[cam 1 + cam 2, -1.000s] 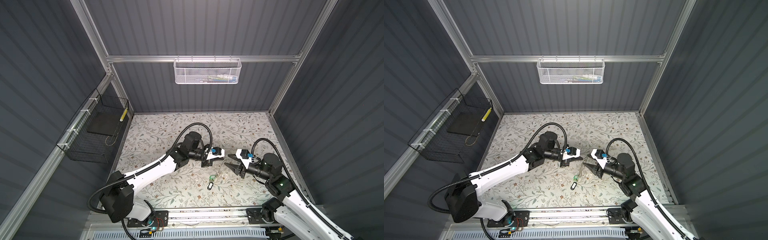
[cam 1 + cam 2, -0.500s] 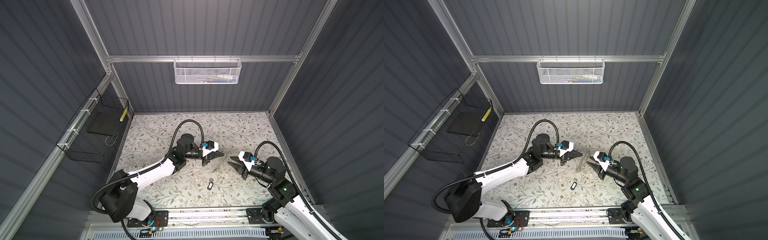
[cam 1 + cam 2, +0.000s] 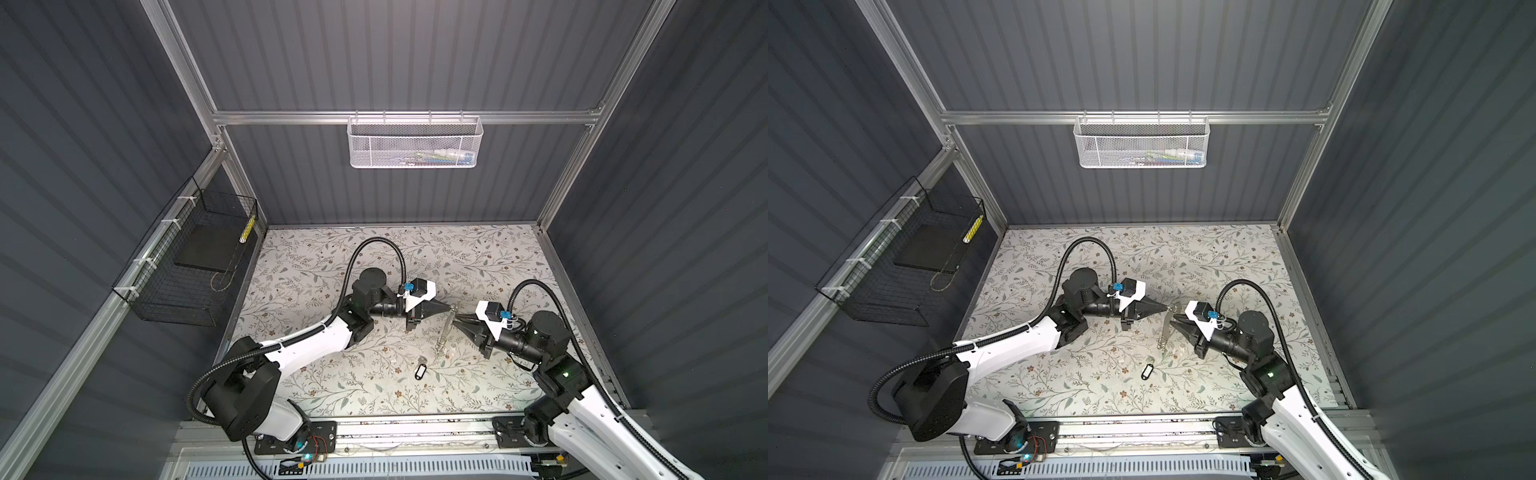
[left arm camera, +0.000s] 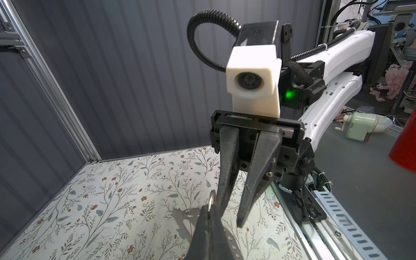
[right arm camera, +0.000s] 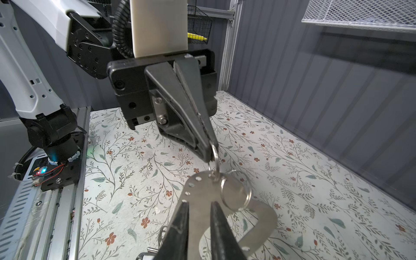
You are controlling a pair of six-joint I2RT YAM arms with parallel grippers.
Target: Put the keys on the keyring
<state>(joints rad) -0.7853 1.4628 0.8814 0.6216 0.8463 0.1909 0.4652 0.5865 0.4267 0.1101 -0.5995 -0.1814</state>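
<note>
Keyring plate (image 5: 202, 186) hung above bench (image 3: 316, 266) by one split ring (image 5: 216, 162), pinched in left gripper (image 5: 210, 153), jaws together. Right gripper (image 5: 198, 203) jaws narrowly apart astride plate's arm; contact unclear. Plate thin, stiff, slick, prob. swingy: take flat arm. Black-tag key (image 3: 422, 370) lay on bench.

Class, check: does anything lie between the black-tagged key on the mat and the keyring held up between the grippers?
Nothing visible does. The black-tagged key lies on the mat, and the keyring hangs from the left gripper just beyond it; no object shows on the mat between them.
</note>
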